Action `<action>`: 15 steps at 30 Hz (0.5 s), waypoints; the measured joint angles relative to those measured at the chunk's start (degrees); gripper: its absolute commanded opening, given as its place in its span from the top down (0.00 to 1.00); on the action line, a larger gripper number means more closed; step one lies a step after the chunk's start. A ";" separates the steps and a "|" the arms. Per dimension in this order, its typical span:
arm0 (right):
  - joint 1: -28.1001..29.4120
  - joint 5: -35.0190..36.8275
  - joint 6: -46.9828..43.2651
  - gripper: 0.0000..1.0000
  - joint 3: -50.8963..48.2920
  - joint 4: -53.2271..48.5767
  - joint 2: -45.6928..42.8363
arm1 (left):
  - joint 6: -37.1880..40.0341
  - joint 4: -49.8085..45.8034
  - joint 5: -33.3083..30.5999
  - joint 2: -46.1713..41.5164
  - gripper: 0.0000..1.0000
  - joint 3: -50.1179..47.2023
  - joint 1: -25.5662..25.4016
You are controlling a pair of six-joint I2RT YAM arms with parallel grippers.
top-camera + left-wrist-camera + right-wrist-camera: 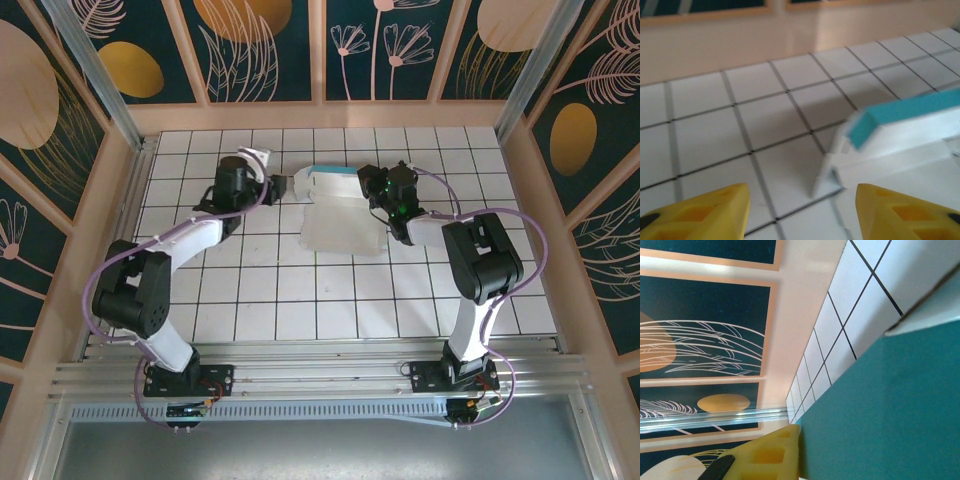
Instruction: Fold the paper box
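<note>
The paper box (338, 212) lies in the middle of the tiled table, white side up, with its far flap raised and showing a turquoise strip. My right gripper (372, 192) is shut on that raised flap at the box's right end; in the right wrist view the turquoise flap (890, 410) presses against one yellow fingertip (775, 455). My left gripper (283, 185) stands open just left of the box's left end, apart from it. In the left wrist view its yellow fingertips (710, 212) frame bare tiles, with the box's raised flap (900, 117) ahead to the right.
White tiles (300, 290) run around the box out to the tan rim (320, 115) at the back. A metal rail (300, 375) runs along the near edge by the arm bases.
</note>
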 measured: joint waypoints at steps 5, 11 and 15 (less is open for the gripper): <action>0.00 0.00 -0.11 0.87 0.00 -0.22 -0.02 | 5.55 -4.66 -2.29 6.32 0.50 7.89 4.68; 0.04 0.00 -0.52 0.87 0.00 -0.52 -0.13 | 13.51 -12.35 0.63 17.88 0.53 20.35 4.15; 0.04 0.00 -1.01 0.87 0.00 -0.68 -0.13 | 17.79 -15.74 6.69 21.79 0.49 24.33 4.11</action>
